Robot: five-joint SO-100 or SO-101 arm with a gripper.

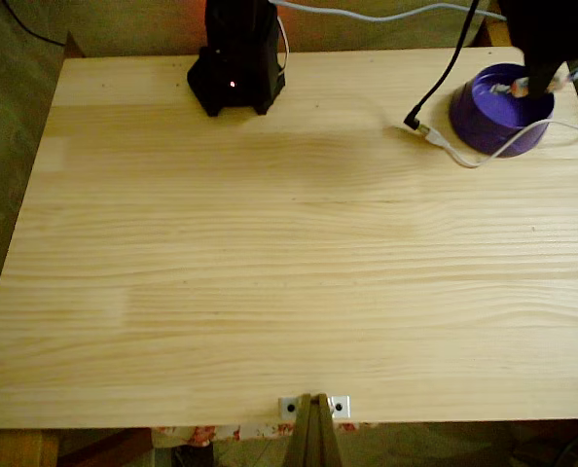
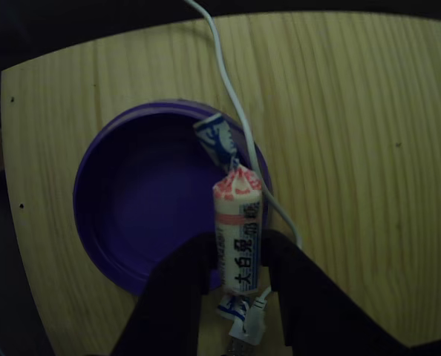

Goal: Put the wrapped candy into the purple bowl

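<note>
The purple bowl [image 2: 139, 215] stands on the desk [image 1: 270, 253], near its corner at 1 o'clock in the fixed view, and its inside is bare. The gripper [image 2: 239, 256] pinches the wrapped candy [image 2: 237, 230] between both fingers, above the bowl's rim at 3 o'clock. A white cable [image 2: 228, 81] passes beside that rim.

Pale wood and smooth plastic
The counter [image 1: 270, 253] is light, grained, matt wood; the purple bowl [image 2: 131, 200] looks like smooth plastic; the wrapped candy [image 2: 237, 230] wears printed, crinkled wrapper.
</note>
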